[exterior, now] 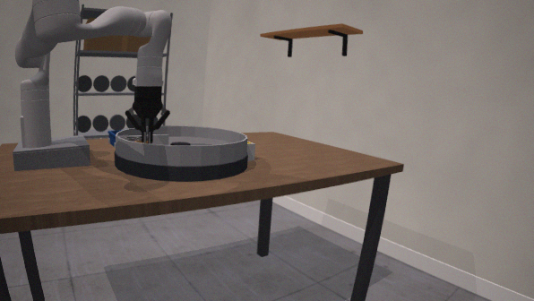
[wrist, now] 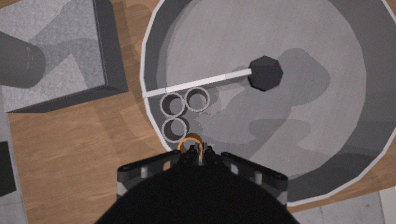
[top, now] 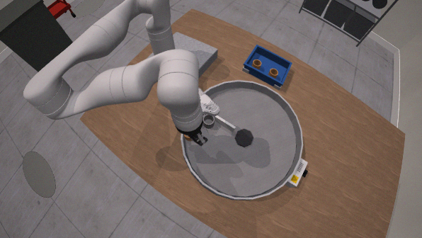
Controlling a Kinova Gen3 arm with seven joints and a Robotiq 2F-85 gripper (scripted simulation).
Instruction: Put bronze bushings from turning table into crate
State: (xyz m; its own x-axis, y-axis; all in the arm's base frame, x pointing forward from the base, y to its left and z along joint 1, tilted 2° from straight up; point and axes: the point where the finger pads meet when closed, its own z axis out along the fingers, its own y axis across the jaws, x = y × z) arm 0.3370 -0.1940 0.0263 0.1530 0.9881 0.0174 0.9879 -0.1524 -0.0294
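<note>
My gripper points down inside the turning table, near its wall. Its fingers are nearly together, pinching the near wall of a bronze bushing; the fingers partly hide it. Three steel bushings stand close together beside it in the wrist view; the top view shows only one steel bushing clearly. The blue crate holds two bronze bushings, apart from each other.
A white bar runs from the rim to the dark hub, beside the steel bushings. The raised rim surrounds the turning table. A control box sits outside it. The grey robot base stands nearby.
</note>
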